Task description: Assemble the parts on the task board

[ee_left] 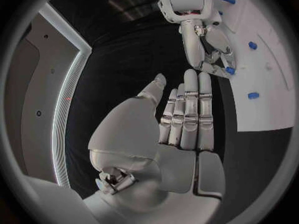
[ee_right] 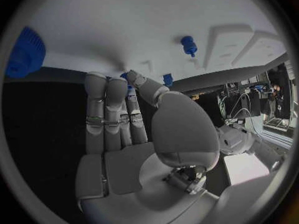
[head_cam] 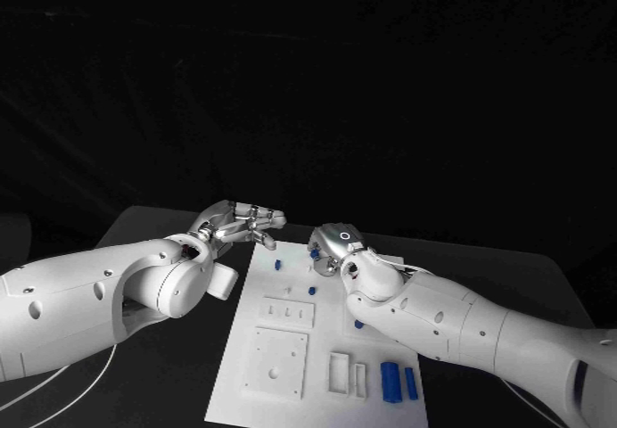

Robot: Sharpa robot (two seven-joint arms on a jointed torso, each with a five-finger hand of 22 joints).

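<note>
Right hand (head_cam: 337,252) pinched a blue part (ee_left: 229,70) at board's (head_cam: 258,374) 12 o'clock; left hand (head_cam: 238,223) open, empty. We feared a slip from that thin pinch.

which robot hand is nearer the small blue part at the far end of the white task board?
Right. The right robot hand has its fingertips at the small blue part. The left robot hand hovers off the white task board's far left edge, holding nothing.
</note>
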